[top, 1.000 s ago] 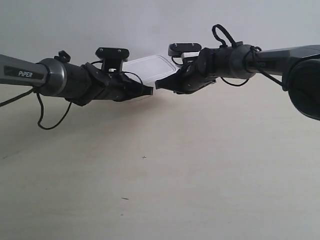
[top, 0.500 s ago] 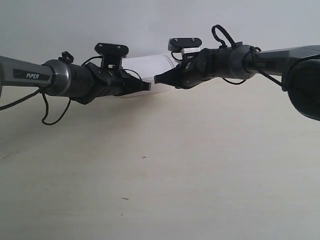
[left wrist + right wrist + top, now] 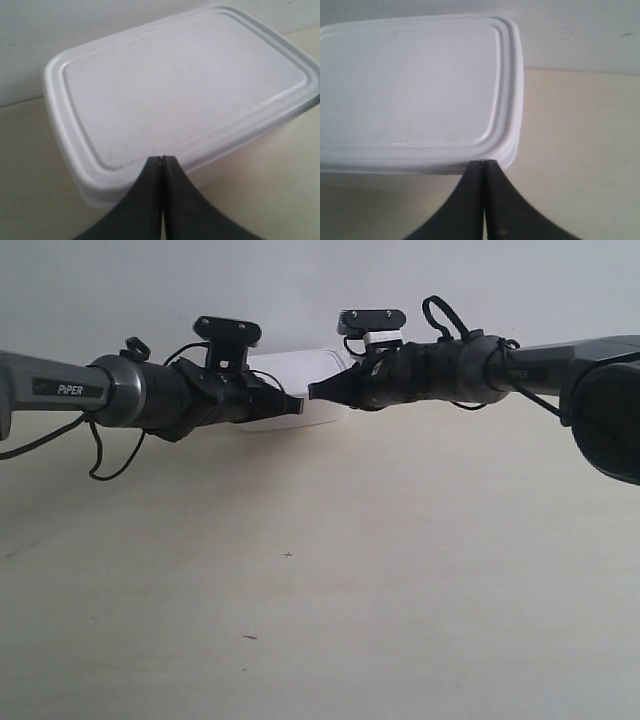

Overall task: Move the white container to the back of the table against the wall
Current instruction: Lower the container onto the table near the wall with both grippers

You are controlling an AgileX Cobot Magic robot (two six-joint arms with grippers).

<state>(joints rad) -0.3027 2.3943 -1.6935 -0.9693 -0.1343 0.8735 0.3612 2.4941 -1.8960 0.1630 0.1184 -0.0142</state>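
The white container stands at the far side of the table, at the foot of the wall. The two arms partly hide it. In the left wrist view its lidded top fills the frame. My left gripper is shut and empty, with its tips at the lid's near rim. In the right wrist view the container lies with one end corner by my right gripper, also shut and empty, tips against the side. In the exterior view both shut tips nearly meet before the container.
Pale wall rises right behind the container. The arm at the exterior view's left and the arm at the exterior view's right reach in from both sides. Loose black cables hang off them. Beige tabletop spreads in front, with a few dark specks.
Both shut grippers have moved away toward the wall. The container has gone back with them and now shows less of its lid.
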